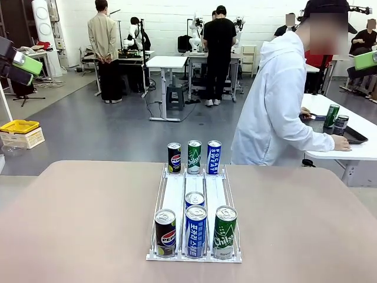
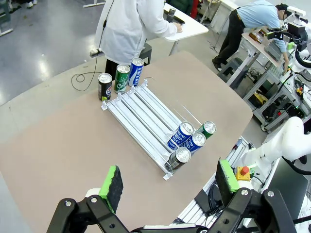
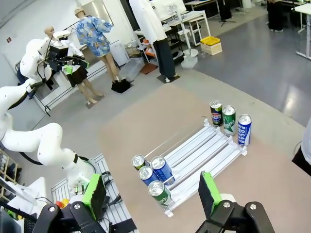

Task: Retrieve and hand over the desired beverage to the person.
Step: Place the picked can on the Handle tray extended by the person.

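A white three-lane rack (image 1: 175, 191) lies mid-table. Its far end holds a black Pepsi can (image 1: 174, 157), a green Chilsung can (image 1: 194, 156) and a blue Pocari Sweat can (image 1: 214, 157). At the near end stand a Pepsi can (image 1: 165, 233), two blue cans (image 1: 196, 231) one behind the other, and a green can (image 1: 225, 232). The person (image 1: 277, 106) in a white jacket stands beyond the table, turned to a side table. My left gripper (image 2: 170, 179) and right gripper (image 3: 151, 194) hang open and empty, high up and far out to either side of the rack (image 2: 146, 111) (image 3: 204, 150).
A white side table (image 1: 353, 127) at far right carries a dark tray with two cans (image 1: 336, 119), and the person's hand rests beside it. In the front view my left gripper (image 1: 20, 66) shows at the upper left edge, my right gripper (image 1: 366, 61) at the upper right edge.
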`<state>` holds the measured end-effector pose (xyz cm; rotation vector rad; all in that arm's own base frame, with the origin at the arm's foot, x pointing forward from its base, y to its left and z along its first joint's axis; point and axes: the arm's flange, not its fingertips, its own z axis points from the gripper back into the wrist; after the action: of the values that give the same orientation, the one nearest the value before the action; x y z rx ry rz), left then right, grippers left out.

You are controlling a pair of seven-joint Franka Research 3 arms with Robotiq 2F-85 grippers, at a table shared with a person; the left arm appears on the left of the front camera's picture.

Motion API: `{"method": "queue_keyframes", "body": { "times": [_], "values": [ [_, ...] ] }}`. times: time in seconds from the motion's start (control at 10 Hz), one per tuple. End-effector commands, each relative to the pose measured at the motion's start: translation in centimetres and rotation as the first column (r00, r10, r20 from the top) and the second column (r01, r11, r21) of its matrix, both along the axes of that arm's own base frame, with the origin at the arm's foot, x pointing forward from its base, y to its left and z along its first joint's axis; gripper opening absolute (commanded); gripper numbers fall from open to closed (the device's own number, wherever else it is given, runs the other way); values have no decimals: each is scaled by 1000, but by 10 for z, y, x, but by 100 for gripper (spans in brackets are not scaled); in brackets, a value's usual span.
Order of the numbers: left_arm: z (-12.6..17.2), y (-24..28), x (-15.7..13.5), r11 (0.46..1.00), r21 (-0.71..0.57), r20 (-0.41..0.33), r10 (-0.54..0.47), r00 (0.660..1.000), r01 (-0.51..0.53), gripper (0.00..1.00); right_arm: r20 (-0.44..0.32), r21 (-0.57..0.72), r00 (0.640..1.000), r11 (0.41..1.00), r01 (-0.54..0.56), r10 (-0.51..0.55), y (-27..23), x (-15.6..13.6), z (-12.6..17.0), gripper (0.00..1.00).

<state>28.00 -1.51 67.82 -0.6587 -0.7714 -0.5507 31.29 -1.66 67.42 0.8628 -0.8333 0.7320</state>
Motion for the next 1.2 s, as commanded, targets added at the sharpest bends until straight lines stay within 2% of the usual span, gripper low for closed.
{"method": "queue_keyframes", "body": {
  "times": [0.0,0.4,0.5,0.6,0.7,1.1],
  "values": [
    [0,0,1,1000,-15,8,-18,1000,18,100,23,22,1000,1000,-16,15,3,5,-1,100],
    [0,0,1,1000,-15,8,-18,1000,18,100,23,22,1000,1000,-16,15,3,5,-1,100],
    [0,0,1,1000,-15,8,-18,1000,18,100,0,0,1000,1000,-1,1,1,1,0,100],
    [0,0,1,1000,-15,8,-18,1000,18,100,-112,-16,993,1000,21,-23,1,-1,-2,100],
    [0,0,1,1000,-15,8,-18,1000,18,100,-152,0,988,1000,30,-30,1,-2,-3,100],
    [0,0,1,1000,-15,8,-18,1000,18,100,-146,-7,989,1000,8,-9,2,-5,-7,100]
  ]
}}
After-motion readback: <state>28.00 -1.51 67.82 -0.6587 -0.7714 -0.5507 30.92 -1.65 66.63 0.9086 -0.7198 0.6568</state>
